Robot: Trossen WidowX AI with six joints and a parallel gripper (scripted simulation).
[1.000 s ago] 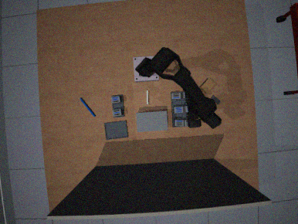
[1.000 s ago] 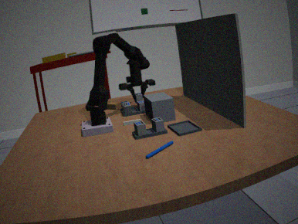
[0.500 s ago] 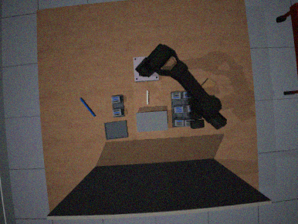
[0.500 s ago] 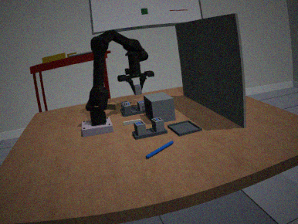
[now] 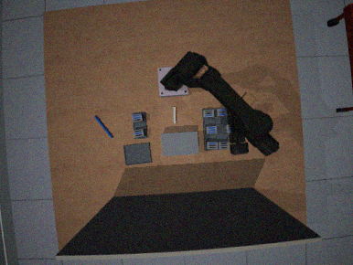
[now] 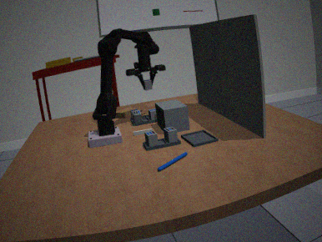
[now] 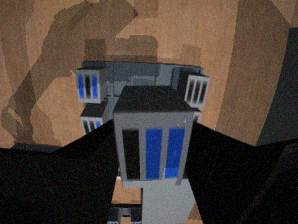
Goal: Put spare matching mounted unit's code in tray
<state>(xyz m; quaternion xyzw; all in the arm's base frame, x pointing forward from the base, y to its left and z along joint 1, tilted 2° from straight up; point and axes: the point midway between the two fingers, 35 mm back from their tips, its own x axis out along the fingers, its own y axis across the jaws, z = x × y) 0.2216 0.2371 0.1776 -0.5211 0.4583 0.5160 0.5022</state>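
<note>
The gripper [image 6: 148,83] [image 7: 148,121], raised above the table [image 6: 104,179], grasps a gray spare [image 6: 148,84] [image 7: 153,145] marked with one black and two blue bars. Below it stands the spares rack [image 5: 217,136] [image 6: 143,122] [image 7: 135,70]. Next comes a gray box [image 5: 180,143] [image 6: 177,117], then the tray [image 5: 137,153] [image 6: 199,138], beside a smaller two-unit holder [image 5: 140,124] [image 6: 162,143]. A blue pen [image 5: 104,126] [image 6: 173,162] lies farther out.

Black arm raised and bent over at the elbow, tool [image 6: 148,84] [image 7: 148,121] pointing down, fingers clamped partway closed.
</note>
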